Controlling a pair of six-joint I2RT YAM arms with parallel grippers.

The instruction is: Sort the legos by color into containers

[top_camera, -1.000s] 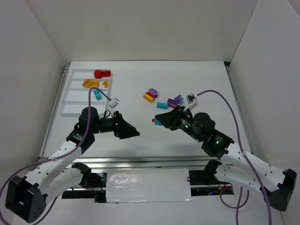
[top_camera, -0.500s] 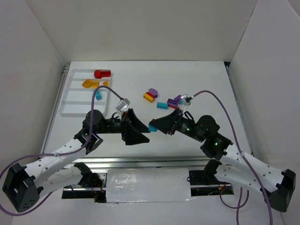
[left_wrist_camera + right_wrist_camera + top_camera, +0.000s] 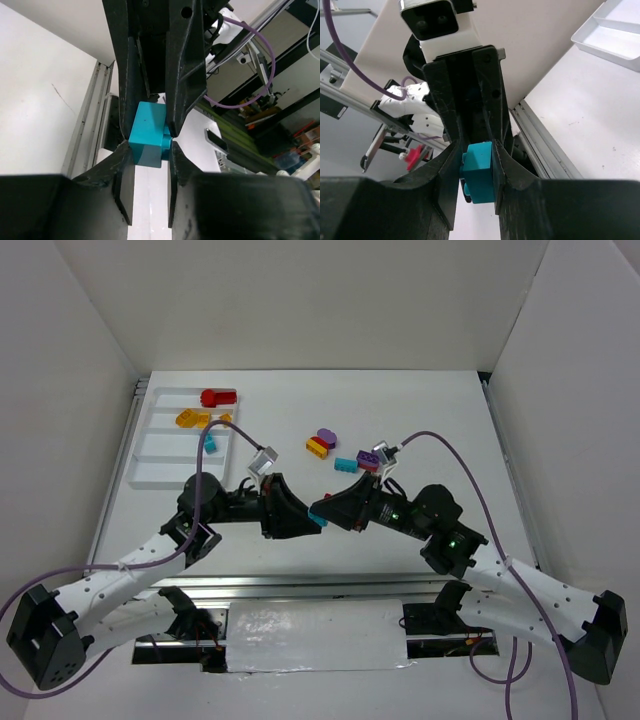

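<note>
Handover mid-air, front centre: teal brick (image 3: 147, 131) pinched from both ends, left gripper (image 3: 149, 150) and right gripper (image 3: 476, 157) both clamped on it. Risks: right releases before left grip is firm, brick drops; both pull, brick twists out. Loose bricks (image 3: 345, 452) beyond. Tray (image 3: 160, 472) far left.

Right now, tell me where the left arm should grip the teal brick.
Take the teal brick by its near end, across its parallel sides, coming head-on opposite the right fingers, which pinch the far end. The left fingers close on it there.
</note>
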